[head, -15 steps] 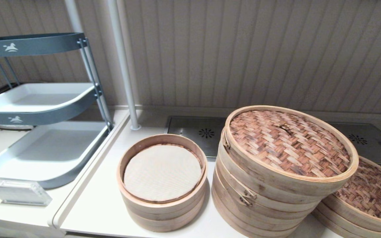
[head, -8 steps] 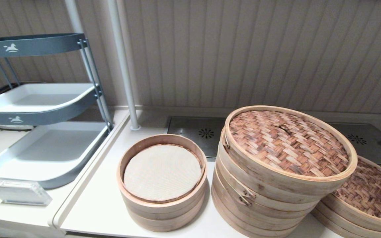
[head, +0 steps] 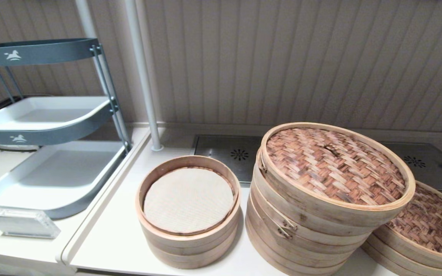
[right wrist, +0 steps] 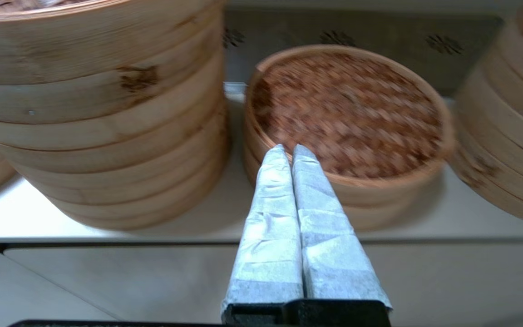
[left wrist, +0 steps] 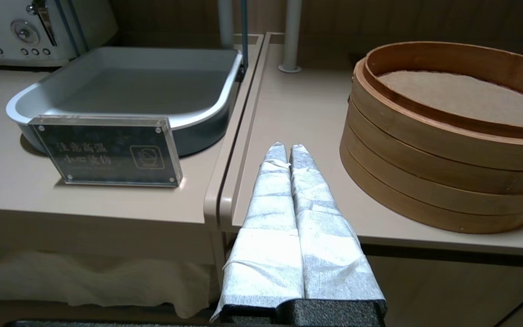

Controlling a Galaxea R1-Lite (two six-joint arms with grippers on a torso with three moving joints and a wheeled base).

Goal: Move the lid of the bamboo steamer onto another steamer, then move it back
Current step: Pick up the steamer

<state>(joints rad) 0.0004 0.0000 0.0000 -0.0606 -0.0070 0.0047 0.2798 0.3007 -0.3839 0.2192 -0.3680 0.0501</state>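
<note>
Both grippers sat out of the head view, which showed only the counter. On it, toward the robot's right, stood another steamer [head: 305, 226], the tallest stack of pale rings w/ a small dark clasp on its side and a paler woven top. Just beside it at far right, lower, lay the bamboo steamer lid [head: 428, 224], darker mottled weave, partly hidden behind the tall stack and cut off by the frame edge. Left of the tall stack sat a smaller steamer [head: 188, 230] w/ a white cloth liner. Further left stood a grey tiered tray rack [head: 52, 126] and a clear sign block [head: 20, 222].

Left wrist view: left gripper [left wrist: 287, 147], fingers wrapped in pale cloth and pressed together, holding nothing, hung at the counter's front edge, apart from the smaller steamer [left wrist: 443, 150]. The sign block [left wrist: 107, 150] and a grey tray [left wrist: 120, 91] lay nearby.

Right wrist view: right gripper [right wrist: 287, 149], fingers likewise closed on nothing, pointed at the bamboo steamer lid [right wrist: 347, 109], tips near its front rim; contact couldn't be told. The lid sat on its low steamer between the tall stack [right wrist: 102, 113] and a further stack [right wrist: 506, 136].
</note>
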